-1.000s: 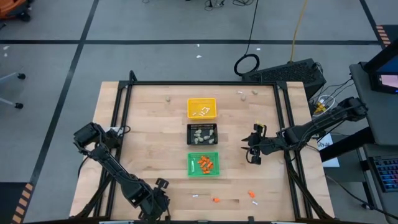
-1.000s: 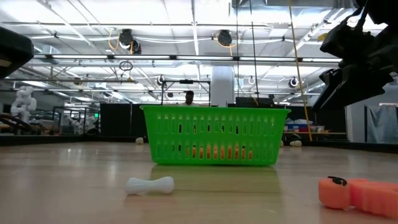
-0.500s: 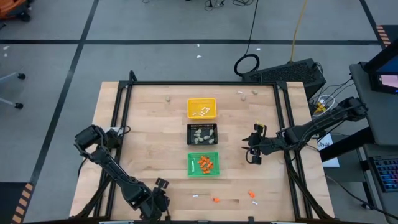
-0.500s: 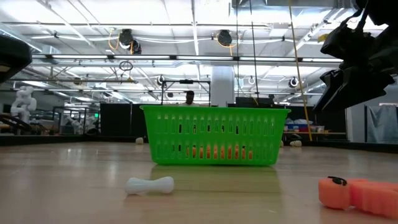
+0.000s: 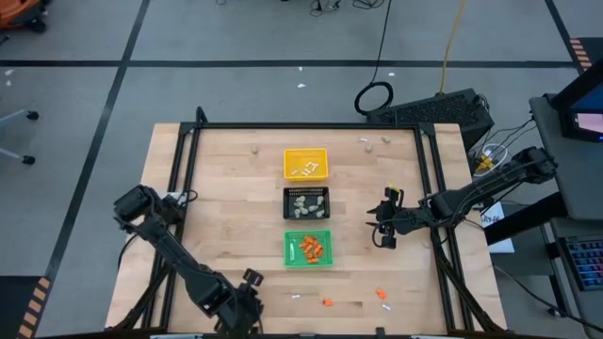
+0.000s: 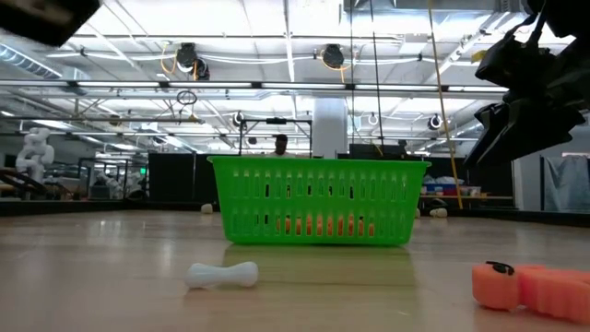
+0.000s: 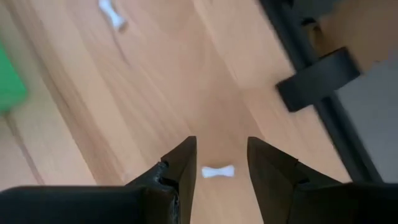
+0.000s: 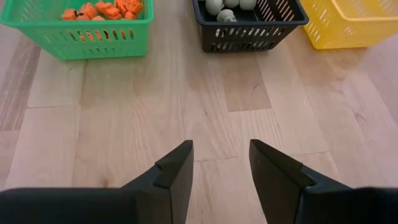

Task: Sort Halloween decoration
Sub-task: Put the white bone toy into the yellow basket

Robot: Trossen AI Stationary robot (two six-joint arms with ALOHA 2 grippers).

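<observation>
Three trays sit in a row down the middle of the wooden surface (image 5: 226, 217): the yellow tray (image 5: 306, 163) farthest, the black tray (image 5: 307, 202) in the middle, the green tray (image 5: 309, 248) nearest. White sticks (image 5: 303, 169) lie in the yellow one, beige-grey lumps (image 5: 307, 203) in the black one, and orange bits (image 5: 315, 249) in the green one, along with what looks like one white piece. Plenty is unsorted, though: a white bone (image 6: 221, 274) and an orange piece (image 6: 530, 288) lie near the front edge, another orange bit (image 5: 327, 303) and a small white piece sit just right of there, and a few lumps (image 5: 253, 148) are scattered along the far edge, some (image 5: 385, 140) to the right of the yellow tray. The left gripper (image 7: 219, 158) is down at the near edge, left of the loose pieces, fingers (image 7: 180, 165) partly apart and holding nothing, with a little white bone (image 7: 217, 171) showing on the wood in the gap between them and another white piece (image 7: 111, 14) farther off. The right gripper (image 8: 220, 163) hangs above the surface just right of the green and black trays, pointing toward them, fingers (image 8: 177, 165) partly apart too and empty, only bare wood between them.
</observation>
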